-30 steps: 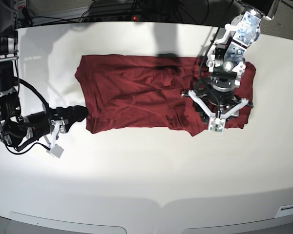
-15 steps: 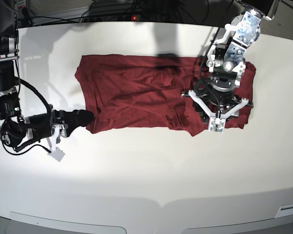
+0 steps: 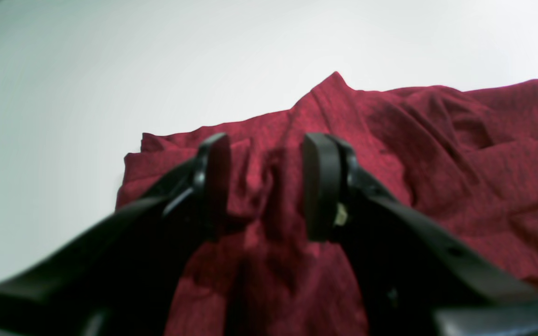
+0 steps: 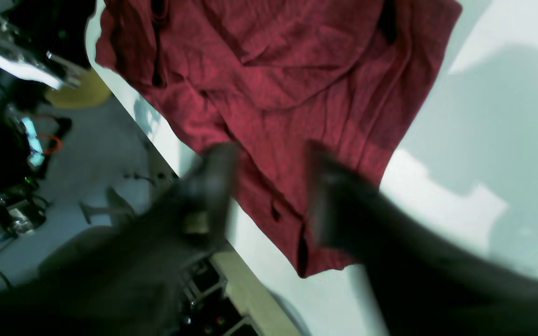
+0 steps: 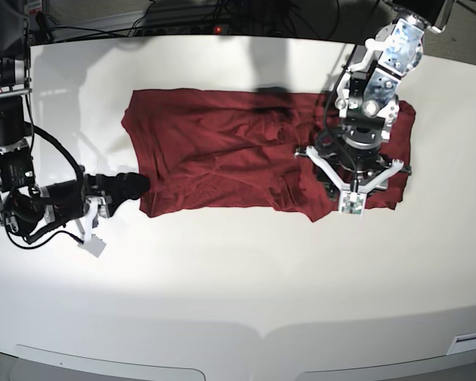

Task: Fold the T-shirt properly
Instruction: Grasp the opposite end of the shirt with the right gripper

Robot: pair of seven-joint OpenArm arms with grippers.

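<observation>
Broadly, the white table [image 5: 238, 270] fills the base view, and the T-shirt [image 5: 222, 159] lies spread across its far half, dark red and creased, its long side running left to right. One end of it sits under my left arm; the other end reaches almost to my right arm at the opposite side.

My left gripper [image 3: 265, 186] hangs over the shirt near that end. Its two fingers [image 3: 320, 186] stand apart, and between them a raised fold of the red cloth shows. Whether the pads actually touch that fold I cannot tell; they are not pressed together on it.

My right gripper [image 4: 269, 196] hovers well above the table beside the shirt's lower corner, pointing at the edge of the cloth. Its fingers [image 4: 217, 186] are blurred in the wrist view, but they are plainly spread, with red cloth and bare table seen through the gap. Nothing is held there.
</observation>
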